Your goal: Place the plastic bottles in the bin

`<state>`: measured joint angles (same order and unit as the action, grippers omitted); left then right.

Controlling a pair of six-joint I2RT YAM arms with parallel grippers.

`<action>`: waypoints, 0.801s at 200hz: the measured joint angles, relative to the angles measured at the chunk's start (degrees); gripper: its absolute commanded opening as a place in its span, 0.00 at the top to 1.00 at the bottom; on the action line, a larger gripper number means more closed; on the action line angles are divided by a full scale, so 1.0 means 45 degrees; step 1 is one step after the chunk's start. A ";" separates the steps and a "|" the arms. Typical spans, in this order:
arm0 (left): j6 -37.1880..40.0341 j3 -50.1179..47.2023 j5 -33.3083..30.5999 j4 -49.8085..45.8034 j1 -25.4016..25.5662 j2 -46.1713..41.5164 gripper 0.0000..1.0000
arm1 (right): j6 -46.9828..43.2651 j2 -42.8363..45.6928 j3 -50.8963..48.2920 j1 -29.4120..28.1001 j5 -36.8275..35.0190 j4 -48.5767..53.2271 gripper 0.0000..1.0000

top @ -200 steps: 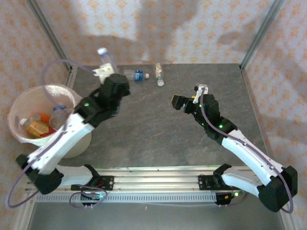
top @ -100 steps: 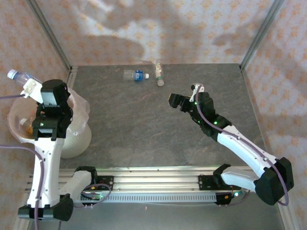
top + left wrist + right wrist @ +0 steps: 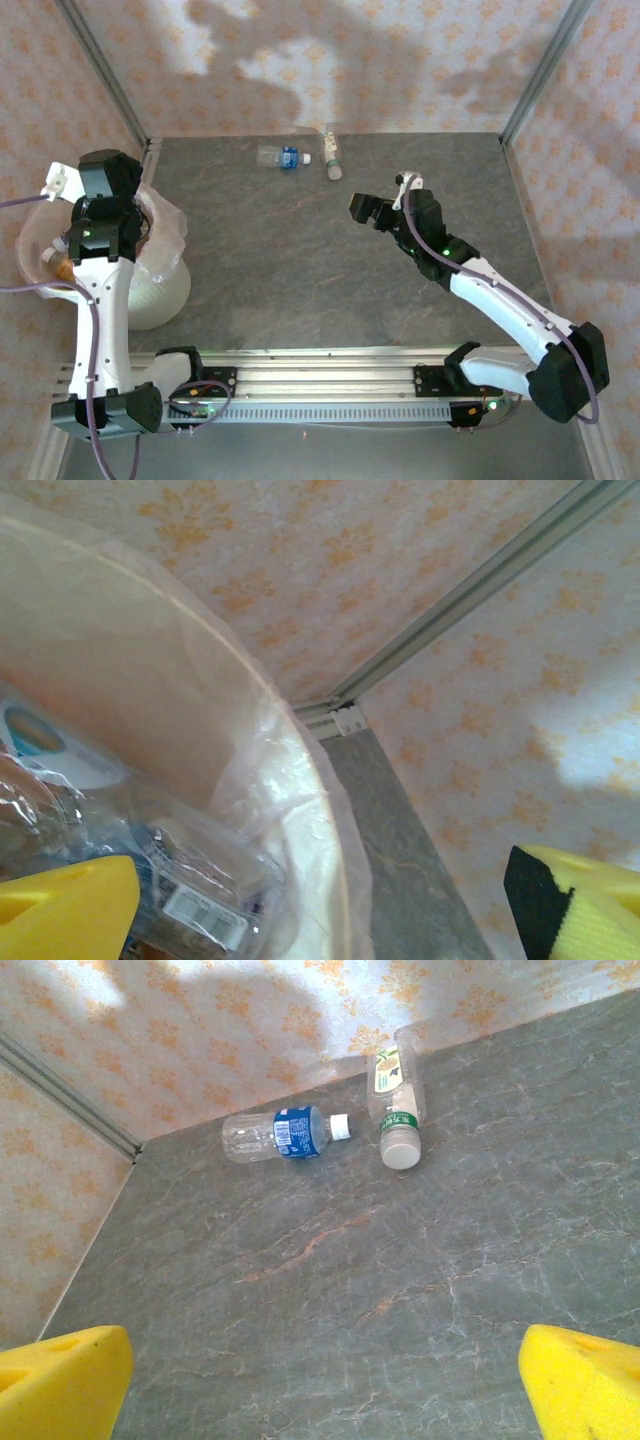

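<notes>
**A:** Where do the bottles stand?

**B:** Several lie inside the large round white bin (image 3: 160, 295). The left wrist view shows a crumpled clear one with a blue label (image 3: 60, 770) against the bin's pale pinkish inner wall. Two more lie on their sides well apart from the bin, far across the table by the back wall: a clear plastic bottle with a blue label and white cap (image 3: 283, 156), and just beyond it a clear bottle with a green label (image 3: 332, 156).

**A:** And the setting?

**B:** A dark grey, stone-veined tabletop (image 3: 300, 260), closed in by pink wallpaper with orange motifs (image 3: 350, 90) and grey metal corner posts (image 3: 105, 70). A thin translucent liner (image 3: 165, 225) bunches over the bin's rim on the table side.

**A:** The arms?

**B:** The left gripper (image 3: 60, 190) hangs above the bin on an arm raised steeply from its base. Its yellow foam pads (image 3: 65, 910) are spread wide, with nothing between them. The right gripper (image 3: 365, 212) is stretched over mid-table, well away from the bin and facing the two loose bottles, with its pads (image 3: 60, 1380) likewise far apart and empty.
</notes>
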<state>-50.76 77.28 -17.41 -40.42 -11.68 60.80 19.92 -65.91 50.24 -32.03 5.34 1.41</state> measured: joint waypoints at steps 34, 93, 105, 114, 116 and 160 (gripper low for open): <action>-0.0102 -0.0044 0.2040 0.0573 -0.0010 -0.0272 0.00 | 0.0219 -0.0908 0.0544 0.0005 0.0010 -0.0078 0.01; 0.0243 0.0248 0.5697 0.2055 0.2982 0.0194 0.00 | 0.0709 -0.5309 0.4337 0.1010 0.1001 0.1103 0.01; 0.0529 0.0549 0.6057 0.2278 0.4119 0.0636 0.00 | 0.0515 -0.6659 0.5829 0.1175 0.1190 0.1739 0.00; 0.0738 0.0743 0.6353 0.2458 0.4813 0.1035 0.00 | 0.0243 -0.7844 0.7189 0.1234 0.1258 0.2404 0.01; 0.0767 0.0782 0.6421 0.2497 0.4949 0.1127 0.00 | 0.0209 -0.8009 0.7393 0.1239 0.1234 0.2487 0.01; 0.1588 0.1583 0.7111 0.2050 0.5877 0.3099 0.00 | -0.1783 -1.3974 1.4872 0.1253 0.0709 0.6601 0.04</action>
<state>-43.62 84.40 14.59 -31.20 14.76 74.74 11.90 -128.79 117.16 -26.39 8.54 31.11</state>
